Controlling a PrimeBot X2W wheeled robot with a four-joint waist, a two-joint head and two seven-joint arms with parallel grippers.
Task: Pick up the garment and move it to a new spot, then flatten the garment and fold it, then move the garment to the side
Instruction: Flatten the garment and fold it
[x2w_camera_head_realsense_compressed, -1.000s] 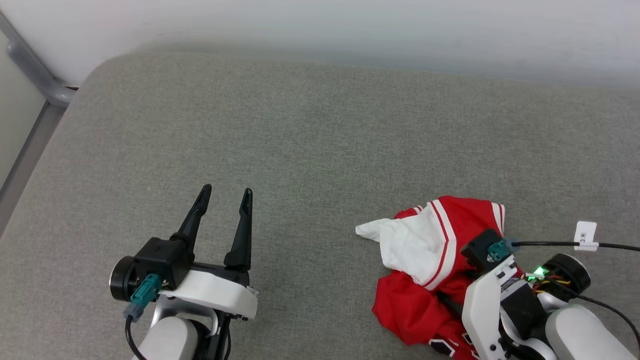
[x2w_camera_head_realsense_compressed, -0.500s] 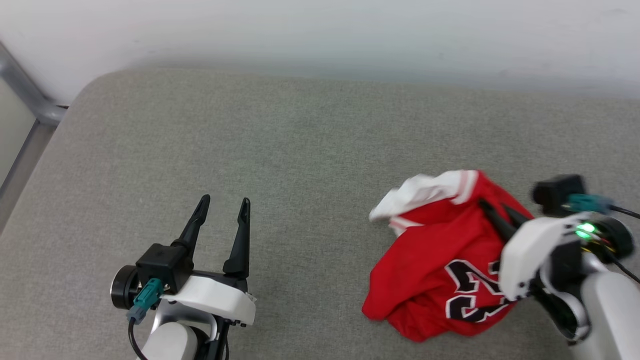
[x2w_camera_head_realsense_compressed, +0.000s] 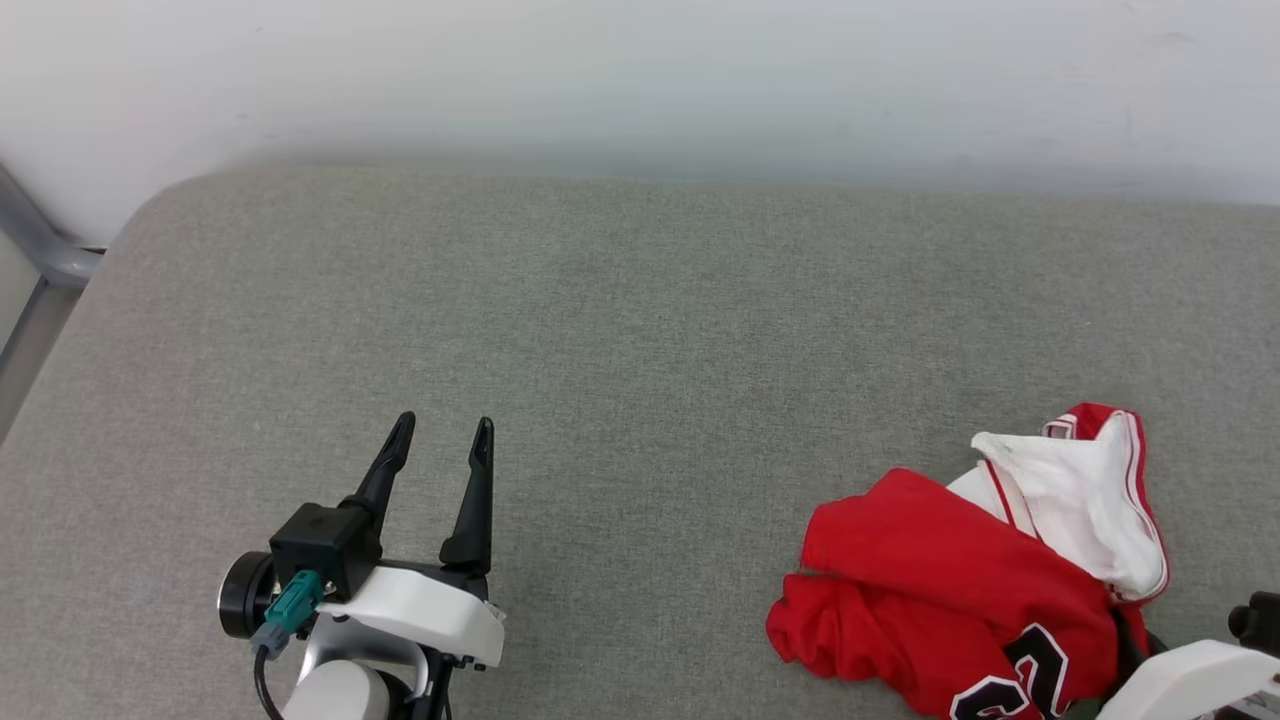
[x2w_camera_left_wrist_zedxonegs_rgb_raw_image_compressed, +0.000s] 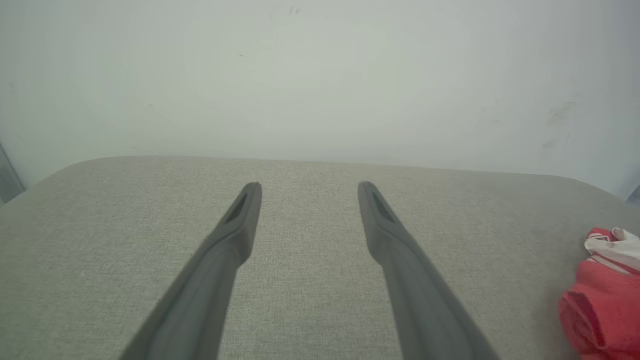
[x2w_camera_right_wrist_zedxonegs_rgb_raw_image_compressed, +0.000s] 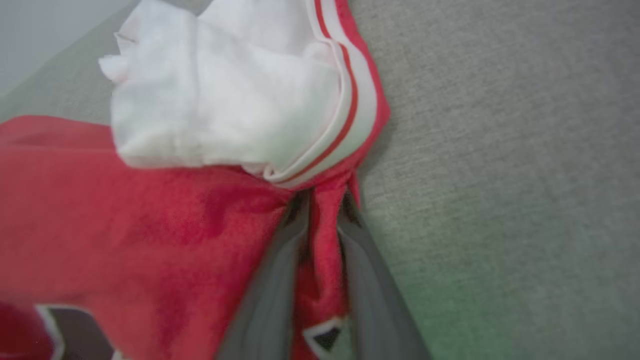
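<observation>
The garment (x2w_camera_head_realsense_compressed: 950, 590), a red jersey with a white striped sleeve and black-and-white lettering, lies bunched at the lower right of the grey cushion. In the right wrist view my right gripper (x2w_camera_right_wrist_zedxonegs_rgb_raw_image_compressed: 322, 202) is shut on a pinch of the garment's (x2w_camera_right_wrist_zedxonegs_rgb_raw_image_compressed: 150, 225) red cloth just under the white sleeve. In the head view, part of the right arm's pale housing (x2w_camera_head_realsense_compressed: 1190, 680) shows at the bottom right corner. My left gripper (x2w_camera_head_realsense_compressed: 440, 435) stands open over bare cushion at the lower left, well apart from the garment (x2w_camera_left_wrist_zedxonegs_rgb_raw_image_compressed: 602, 300). Its fingers (x2w_camera_left_wrist_zedxonegs_rgb_raw_image_compressed: 235, 235) hold nothing.
The grey cushion (x2w_camera_head_realsense_compressed: 620, 330) runs up to a pale wall (x2w_camera_head_realsense_compressed: 640, 70) at the back. A metal frame (x2w_camera_head_realsense_compressed: 40, 270) stands off the cushion's left edge, where the corner is rounded.
The right gripper, shut on the garment, has dragged it right and toward the front, turning it so the white sleeve now lies at the right. The camera tilted. The left gripper stayed put.
</observation>
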